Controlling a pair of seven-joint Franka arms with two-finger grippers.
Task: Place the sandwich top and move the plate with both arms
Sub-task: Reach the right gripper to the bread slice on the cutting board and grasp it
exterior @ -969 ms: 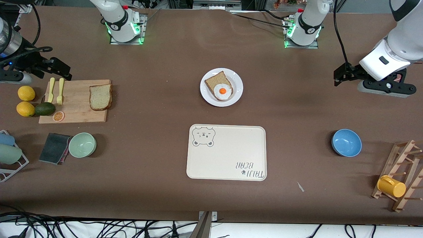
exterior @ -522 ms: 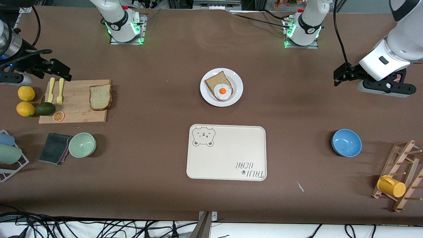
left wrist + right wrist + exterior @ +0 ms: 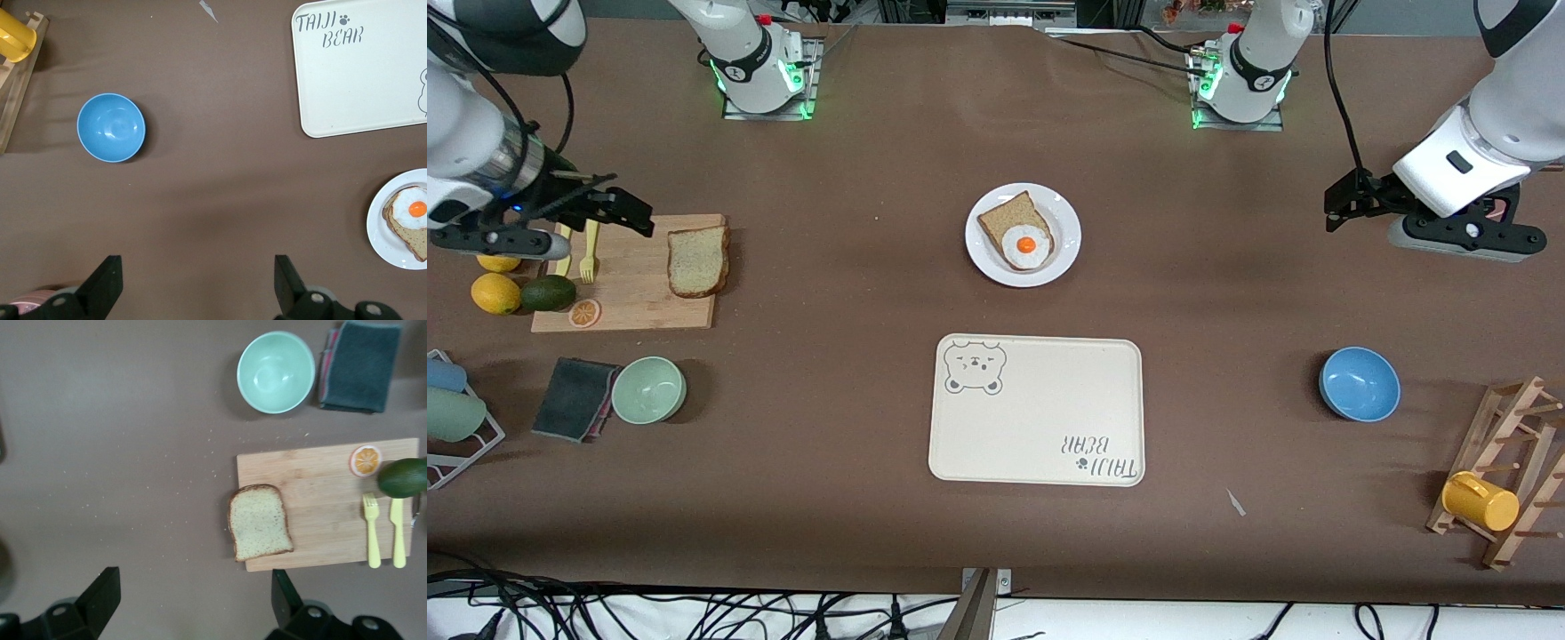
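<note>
Reaching first, we bring the right gripper [image 3: 636,213], fingers spread, from mid-left of the front view down onto the sandwich top [image 3: 698,260] on the cutting board [image 3: 627,307]. Left gripper [image 3: 1343,203] waits spread; plate [image 3: 1063,227] sits centre.

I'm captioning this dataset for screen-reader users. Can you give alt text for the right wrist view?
The right gripper, fingers open and empty, hangs above bare brown table near a wooden cutting board that holds the sandwich top, a plain bread slice. The board also carries a yellow fork, a knife, an orange slice and an avocado; a mint bowl and dark cloth lie beside it.
</note>
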